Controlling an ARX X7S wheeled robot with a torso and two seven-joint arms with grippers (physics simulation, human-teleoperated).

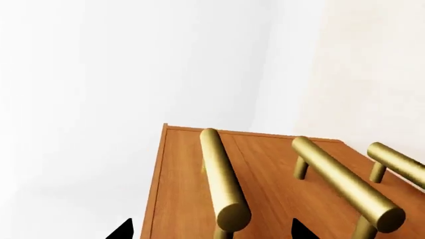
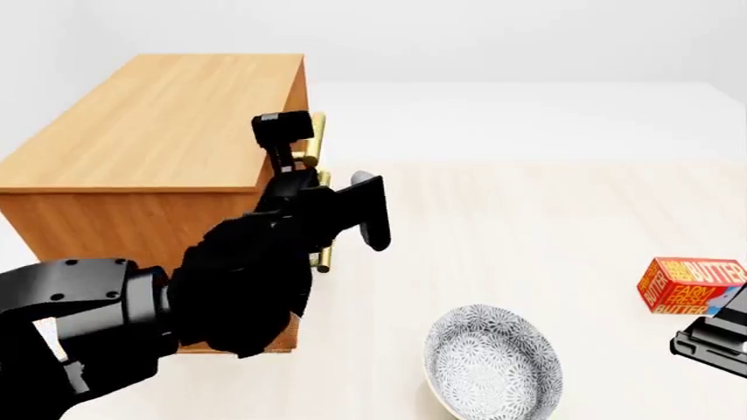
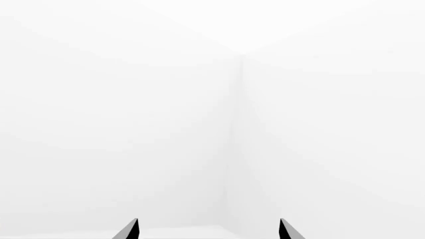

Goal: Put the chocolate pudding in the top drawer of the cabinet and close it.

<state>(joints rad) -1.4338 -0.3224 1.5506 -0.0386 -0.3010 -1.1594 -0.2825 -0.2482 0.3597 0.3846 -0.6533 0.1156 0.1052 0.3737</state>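
Beside the cabinet (image 2: 152, 114), left claw (image 1: 211, 231) spread around a brass handle (image 1: 222, 181), patterned bowl (image 2: 492, 360), chocolate pudding box (image 2: 688, 285), right claw (image 3: 208, 230) open.

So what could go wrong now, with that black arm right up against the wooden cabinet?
The cabinet carries three near-identical brass handles, so the open left hand might close on the wrong one. The arm also blocks the head view of the cabinet front, which makes aiming harder.
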